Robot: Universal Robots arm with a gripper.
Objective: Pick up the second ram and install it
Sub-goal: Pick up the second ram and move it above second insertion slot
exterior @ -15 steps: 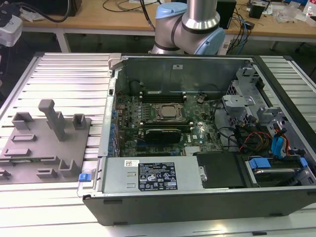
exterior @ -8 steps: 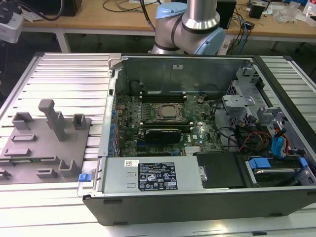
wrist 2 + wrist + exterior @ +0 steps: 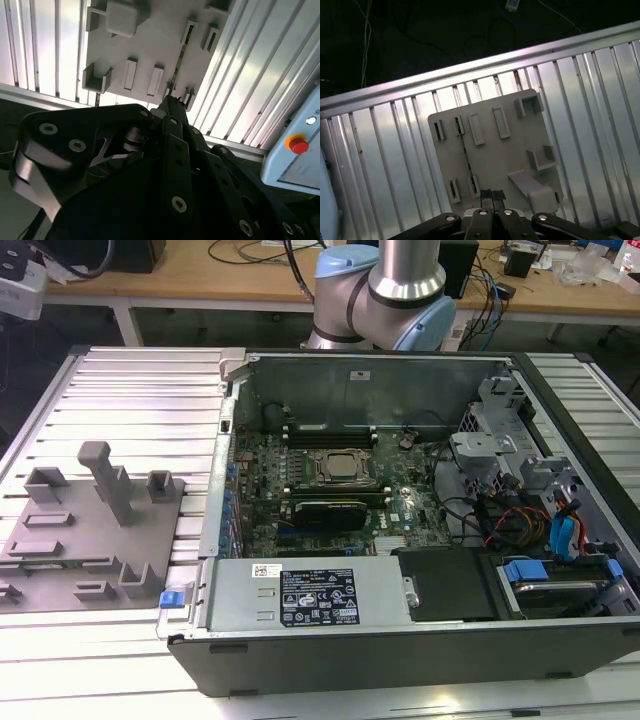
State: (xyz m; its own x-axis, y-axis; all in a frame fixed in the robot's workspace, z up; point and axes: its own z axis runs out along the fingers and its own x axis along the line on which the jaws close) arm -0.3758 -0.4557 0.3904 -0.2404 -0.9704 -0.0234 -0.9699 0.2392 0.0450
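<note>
An open computer case [image 3: 400, 660] is seen in the exterior view. In it are held the motherboard [image 3: 400, 510], the silver CPU socket [image 3: 335, 467] and, just beside the socket, a seated green stick [image 3: 335, 496]. To the exterior view's left, a grey fixture plate [image 3: 90, 540] is laid on the ribbed table [image 3: 130, 390].

The second ram [image 3: 465, 157] is stood on edge in the plate's slotted holders and is seen in both wrist views [image 3: 179, 60] only as a thin dark line, so its chips cannot be made out. The arm [image 3: 385, 290] is cut off at the upper edge of the exterior view, and part of the plate is hidden by black linkage in the second wrist view.

The gripper [image 3: 493, 194] is hung above the plate, apart from it. Its fingers are pressed together, with only a narrow seam between them.
</note>
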